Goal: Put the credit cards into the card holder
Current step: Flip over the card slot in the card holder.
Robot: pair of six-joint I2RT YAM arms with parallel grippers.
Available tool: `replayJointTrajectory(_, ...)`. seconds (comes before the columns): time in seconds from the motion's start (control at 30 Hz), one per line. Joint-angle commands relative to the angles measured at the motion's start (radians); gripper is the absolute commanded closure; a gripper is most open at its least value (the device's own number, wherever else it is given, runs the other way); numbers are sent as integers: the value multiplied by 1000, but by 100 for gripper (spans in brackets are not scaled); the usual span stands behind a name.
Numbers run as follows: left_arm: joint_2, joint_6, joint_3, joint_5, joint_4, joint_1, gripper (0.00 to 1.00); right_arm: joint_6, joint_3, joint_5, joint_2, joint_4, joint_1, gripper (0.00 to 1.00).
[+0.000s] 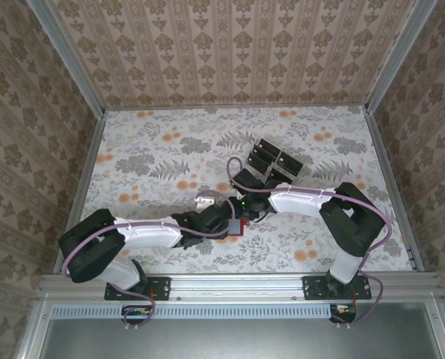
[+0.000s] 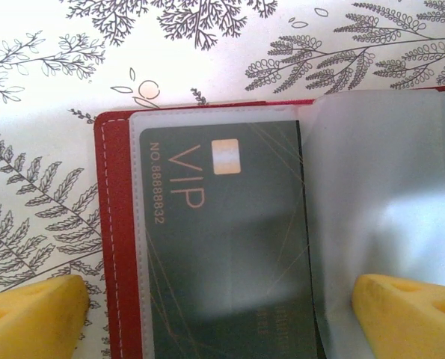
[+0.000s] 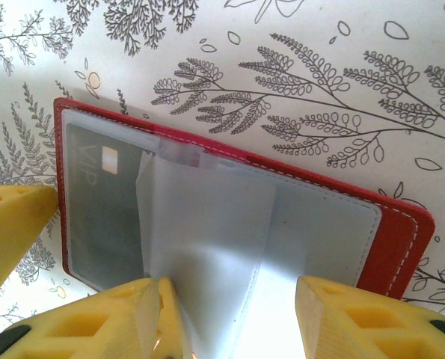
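From above, the two arms meet just below the middle of the floral table point(image 1: 155, 149); the left gripper point(image 1: 223, 218) and the right gripper point(image 1: 244, 210) crowd over the red card holder point(image 1: 237, 227), of which little shows; a cluster of black credit cards point(image 1: 271, 161) stands apart, up and to the right of centre. At the left wrist, the card holder point(image 2: 117, 247) lies open and flat, its red edge at the left; a dark VIP card point(image 2: 222, 254) sits inside the clear sleeve point(image 2: 143, 127); a loose sleeve leaf point(image 2: 379, 187) covers the right half; the left gripper point(image 2: 222, 318) is spread wide, one yellow finger point(image 2: 31, 314) at lower left over the table beside the red edge, the other at lower right on the leaf; nothing is clamped. At the right wrist, the card holder point(image 3: 401, 239) runs from upper left to right, the VIP card point(image 3: 106, 217) in its left pocket and the sleeve leaf point(image 3: 207, 224) lifted at centre; the right gripper point(image 3: 226, 321) is part open, its fingers point(image 3: 357, 321) apart along the bottom edge with the leaf between them.
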Motion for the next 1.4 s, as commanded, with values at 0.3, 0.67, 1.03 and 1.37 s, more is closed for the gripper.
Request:
replayJointTrajectory(0.3, 6, -26, -23, -7, -2, -6, 0, 34, -2, -20, 43, 39, 1, 47)
replayJointTrajectory(0.67, -51, -11, -34, -10, -14, -5, 0, 71, -2, -65, 81, 91, 2, 47)
replayJointTrajectory(1.03, -295, -8, -74, -65, -112, -3, 0, 85, 26, -60, 43, 57, 13, 47)
replayJointTrajectory(1.37, -503, -40, -118, -105, -234, 47, 0, 96, 93, -34, 17, -6, 57, 47)
